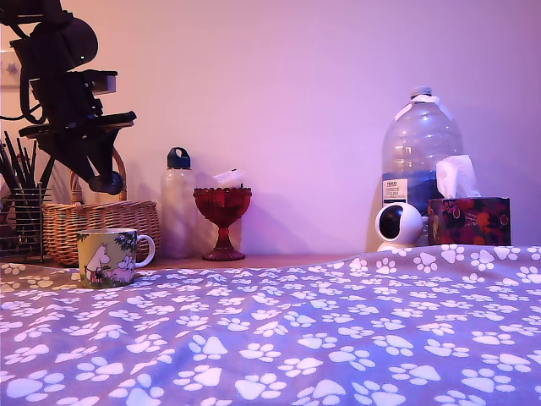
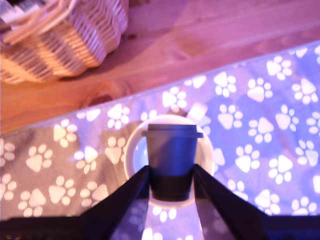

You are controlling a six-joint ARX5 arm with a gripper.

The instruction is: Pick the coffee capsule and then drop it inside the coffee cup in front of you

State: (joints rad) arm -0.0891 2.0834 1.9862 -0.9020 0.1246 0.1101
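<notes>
The coffee capsule (image 2: 172, 155), a small dark blue tapered pod with a flat rimmed end, sits between my two black fingers. My gripper (image 2: 171, 175) is shut on it. Straight below the capsule in the wrist view lies the white round mouth of the coffee cup (image 2: 131, 150). In the exterior view the yellow-green coffee cup (image 1: 106, 256) with white cartoon creatures stands on the paw-print cloth at the left. My gripper (image 1: 108, 179) hangs a short way above it, clear of the rim.
Behind the cup are a wicker basket (image 1: 101, 224), a wire pen holder (image 1: 21, 222), a white bottle (image 1: 177, 203) and a red glass goblet (image 1: 222, 216). At the exterior view's right stand a large water bottle (image 1: 420, 156), a white camera (image 1: 397, 224) and a tissue box (image 1: 469, 220).
</notes>
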